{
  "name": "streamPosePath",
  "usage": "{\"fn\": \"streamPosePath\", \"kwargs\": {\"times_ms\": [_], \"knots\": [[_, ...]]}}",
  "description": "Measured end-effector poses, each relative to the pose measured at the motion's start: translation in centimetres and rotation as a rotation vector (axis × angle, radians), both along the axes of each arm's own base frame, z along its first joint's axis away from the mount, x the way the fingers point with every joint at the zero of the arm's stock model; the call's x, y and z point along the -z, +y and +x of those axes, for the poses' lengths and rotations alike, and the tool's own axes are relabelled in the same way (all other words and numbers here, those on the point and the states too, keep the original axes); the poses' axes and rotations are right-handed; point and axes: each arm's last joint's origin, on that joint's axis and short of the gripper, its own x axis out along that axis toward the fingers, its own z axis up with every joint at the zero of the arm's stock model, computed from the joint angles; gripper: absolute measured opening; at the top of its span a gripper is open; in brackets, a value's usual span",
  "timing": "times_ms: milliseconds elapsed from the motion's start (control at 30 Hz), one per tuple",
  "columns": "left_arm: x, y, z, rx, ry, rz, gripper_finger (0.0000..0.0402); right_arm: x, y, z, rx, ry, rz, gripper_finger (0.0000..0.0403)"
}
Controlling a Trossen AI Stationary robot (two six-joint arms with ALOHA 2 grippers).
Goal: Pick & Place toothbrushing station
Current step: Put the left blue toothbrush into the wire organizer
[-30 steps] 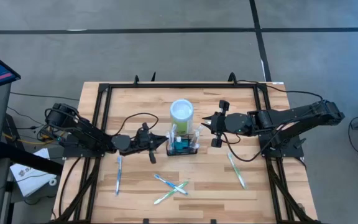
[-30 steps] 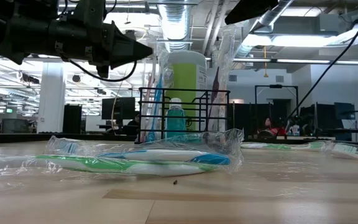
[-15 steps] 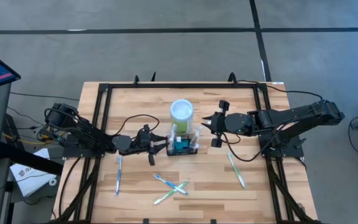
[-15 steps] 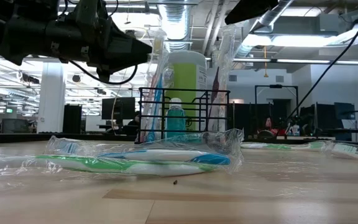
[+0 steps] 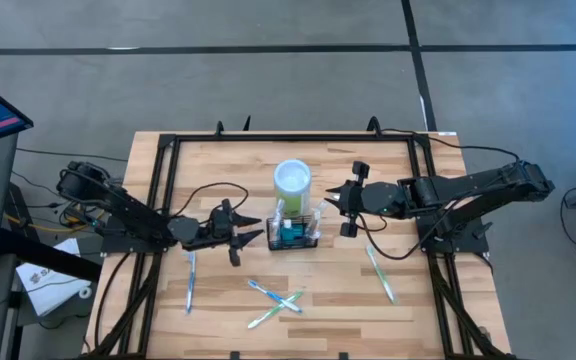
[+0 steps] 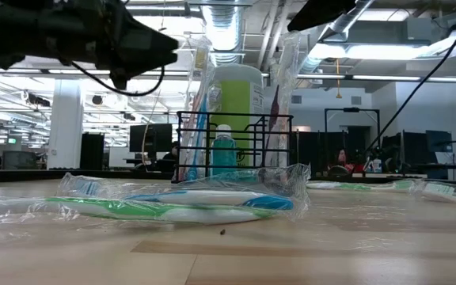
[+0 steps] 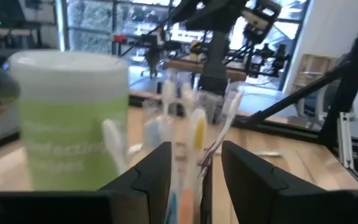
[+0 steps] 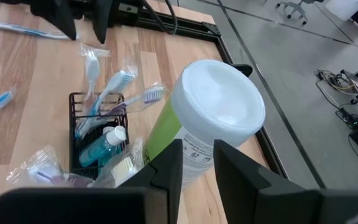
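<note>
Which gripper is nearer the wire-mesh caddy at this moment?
Roughly equal, the right perhaps slightly nearer. The right gripper hovers just off the right side of the black wire-mesh caddy; the left gripper, jaws open, sits off its left side. Neither touches it.

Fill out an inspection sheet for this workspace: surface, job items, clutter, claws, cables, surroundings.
Surface: wooden table, black frame rails.
Job's things: black wire caddy mid-table, holding wrapped toothbrushes and a blue bottle; green wipes canister directly behind it.
Clutter: wrapped toothbrushes loose at front, one left, one right.
Claws: left claw open, just left of caddy; right claw beside caddy's right.
Cables: black leads along both arms.
Surroundings: grey floor, open office behind.
</note>
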Motion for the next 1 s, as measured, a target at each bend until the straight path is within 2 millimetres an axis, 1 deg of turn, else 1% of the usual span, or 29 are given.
{"fn": "streamPosePath", "kwargs": {"times_ms": [133, 300, 533, 767, 1000], "knots": [[-0.2, -0.2, -0.9, -0.028, 0.066, -0.046, 0.0126, 0.0, 0.0, 0.0, -0.002, 0.001, -0.002, 0.0082], [-0.5, -0.4, -2.3, -0.018, 0.118, -0.155, 0.0117, 0.0, 0.0, 0.0, -0.002, 0.001, -0.002, 0.0082], [0.4, -1.1, -4.0, 0.022, 0.257, -0.314, 0.0102, 0.0, 0.0, 0.0, -0.002, 0.002, -0.002, 0.0082], [0.6, -1.5, -4.7, 0.169, 0.343, -0.509, 0.0091, 0.0, 0.0, 0.0, -0.002, 0.002, -0.002, 0.0082], [2.2, -1.7, -5.6, 0.185, 0.572, -0.768, 0.0088, 0.0, 0.0, 0.0, -0.002, 0.002, -0.002, 0.0082]]}}
